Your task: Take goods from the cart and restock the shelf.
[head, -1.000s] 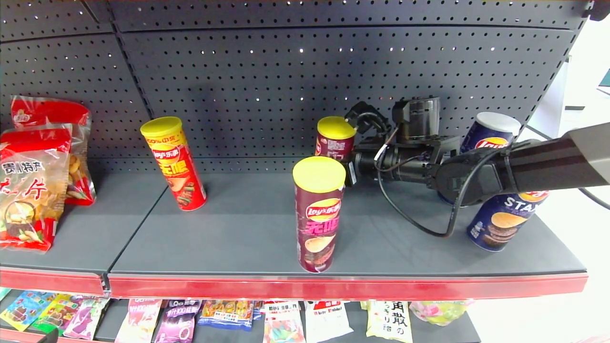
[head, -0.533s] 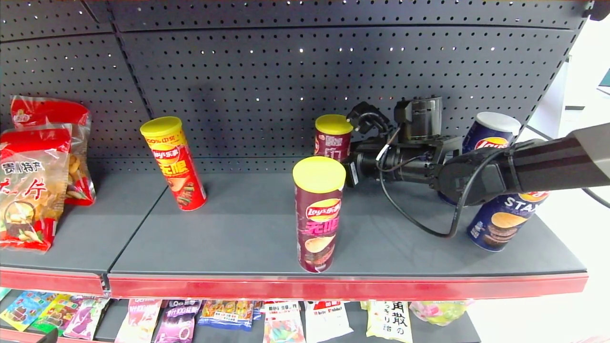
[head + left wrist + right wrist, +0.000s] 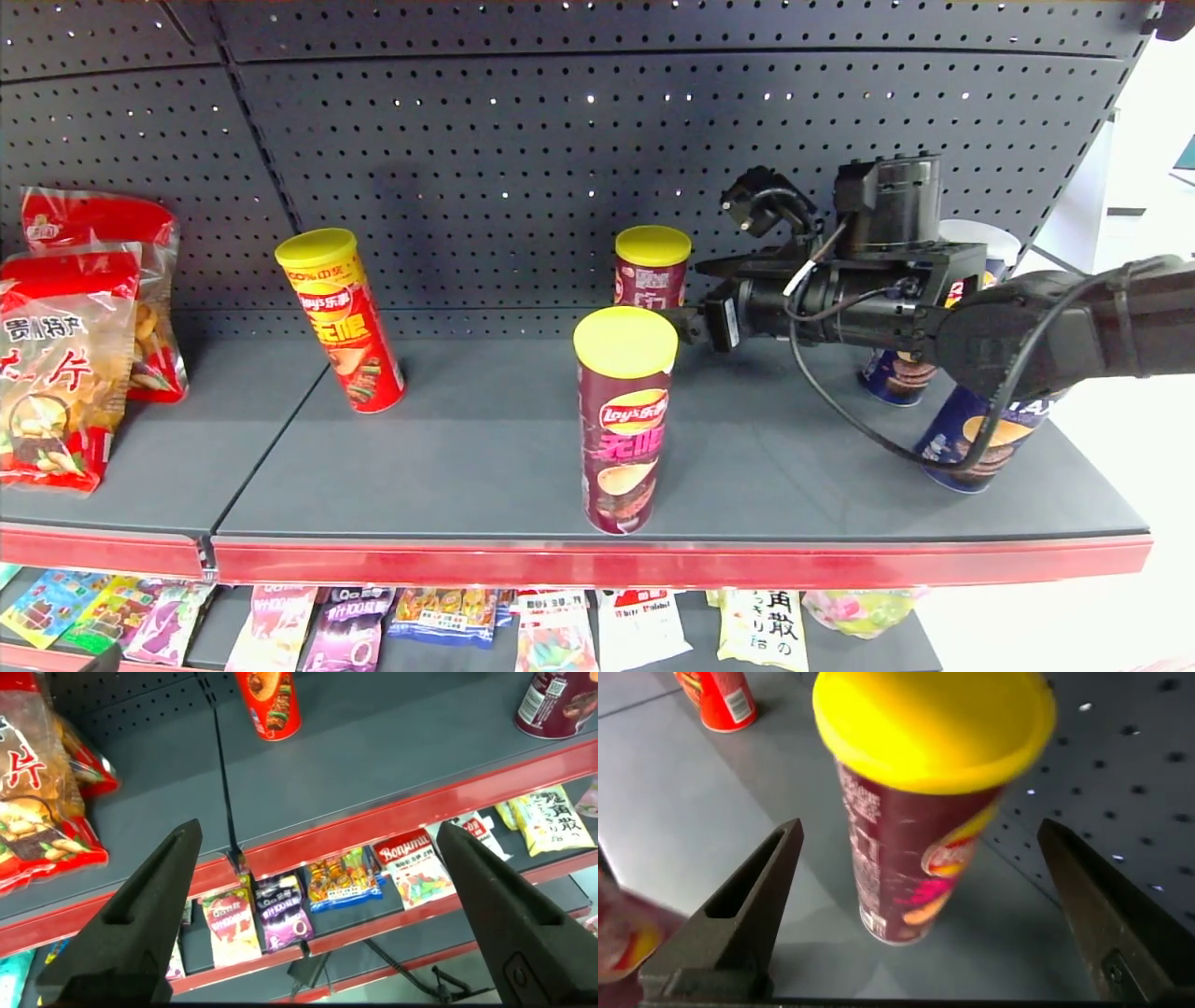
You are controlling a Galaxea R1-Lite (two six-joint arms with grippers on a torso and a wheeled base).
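head view, hidden behind right arm (image 3: 1027, 336): most of near blue can (image 3: 1008, 448) and far blue can (image 3: 887, 381) | hidden behind front maroon can (image 3: 624, 420): base of rear maroon can (image 3: 651, 271) | cut by left edge: snack bags (image 3: 65, 373) | left wrist view, cut by top edge: red can (image 3: 271, 705) | right wrist view, blurred at edge: dark-red shape (image 3: 621, 938), unidentifiable

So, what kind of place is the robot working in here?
Probably a shop: a shelf with a red front edge, chip cans standing on it, and snack packets on the level below.
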